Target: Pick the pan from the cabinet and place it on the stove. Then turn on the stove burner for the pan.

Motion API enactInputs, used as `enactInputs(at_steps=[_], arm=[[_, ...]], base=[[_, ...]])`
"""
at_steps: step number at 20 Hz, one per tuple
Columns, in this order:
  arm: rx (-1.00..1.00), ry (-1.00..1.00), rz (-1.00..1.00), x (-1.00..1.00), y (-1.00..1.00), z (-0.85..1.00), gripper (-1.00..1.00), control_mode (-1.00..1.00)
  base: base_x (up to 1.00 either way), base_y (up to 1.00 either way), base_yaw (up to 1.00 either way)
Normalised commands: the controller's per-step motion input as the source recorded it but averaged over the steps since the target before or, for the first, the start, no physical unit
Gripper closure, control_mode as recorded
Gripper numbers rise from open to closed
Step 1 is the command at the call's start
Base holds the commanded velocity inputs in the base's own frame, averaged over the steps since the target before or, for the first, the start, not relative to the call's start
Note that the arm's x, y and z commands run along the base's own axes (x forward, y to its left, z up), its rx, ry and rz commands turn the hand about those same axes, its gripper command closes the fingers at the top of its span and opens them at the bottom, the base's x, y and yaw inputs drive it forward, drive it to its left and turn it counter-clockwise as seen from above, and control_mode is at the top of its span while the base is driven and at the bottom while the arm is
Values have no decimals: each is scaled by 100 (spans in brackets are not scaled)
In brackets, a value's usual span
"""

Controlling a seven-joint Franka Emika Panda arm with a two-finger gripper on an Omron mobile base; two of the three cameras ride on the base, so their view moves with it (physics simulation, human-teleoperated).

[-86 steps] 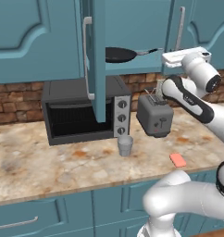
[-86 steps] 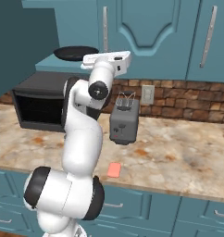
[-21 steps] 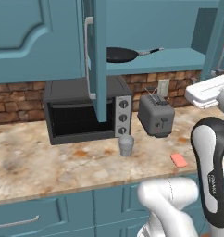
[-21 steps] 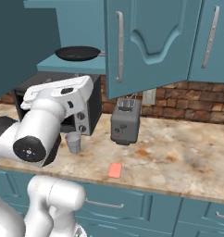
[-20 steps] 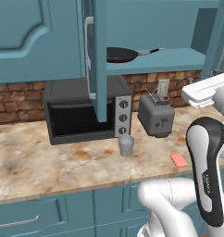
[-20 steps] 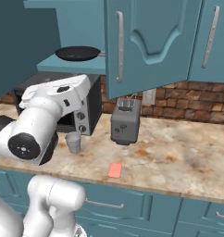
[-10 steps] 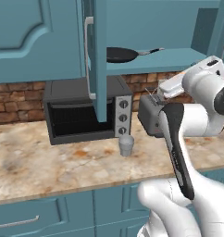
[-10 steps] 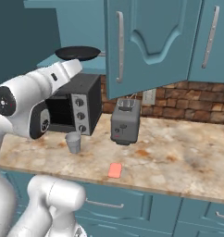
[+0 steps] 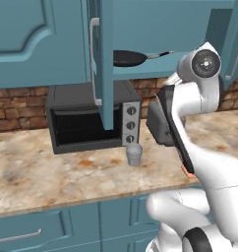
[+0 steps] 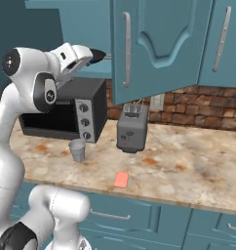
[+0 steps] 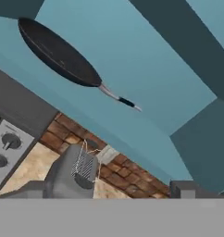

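The robot's two-finger tool (image 10: 101,55) is raised to the level of the open teal-blue upper wall cabinet (image 9: 155,34), its tip at the cabinet's opening. Its jaws stand fully apart and hold nothing; in the hand view only the two dark fingertips (image 11: 181,189) rise at the bottom edge, with free space between them.

Ahead of the tool, inside the cabinet, lies the round, shallow black frying pan (image 9: 128,58) on the shelf, its long thin grey metal handle (image 11: 119,98) pointing right along the shelf. The pan is near the tool but apart from it, with no contact. In the hand view the pan sits toward the upper left, tilted by the roll of the hand, against the blue cabinet interior.

The cabinet's door (image 10: 156,44) with its long vertical silver bar handle (image 10: 127,43) stands swung open beside the tool.

Below the tool, on the speckled stone table (image 9: 52,172), stands a black microwave oven with round knobs (image 9: 91,120), directly under the pan's shelf. Next to it, also below the tool, is a grey two-slot toaster (image 10: 132,128) against the red brick wall (image 10: 207,110). A small grey cup (image 10: 77,150) stands on the table in front of the microwave, and a small flat pink sponge (image 10: 121,179) lies near the table's front edge, well below the tool.
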Motion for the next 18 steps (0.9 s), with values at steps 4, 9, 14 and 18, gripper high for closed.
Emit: enactInputs(at_steps=[4,9,14,18], arm=[[-7,20,-5,58,-28,-15,-100,-100],[-9,9,-4,52,-27,-34,-100,-100],[-9,1,-1,58,-30,-29,-100,-100],[-8,2,0,66,-29,-22,-100,-100]], base=[[0,0,0],[0,0,0],[0,0,0],[0,0,0]])
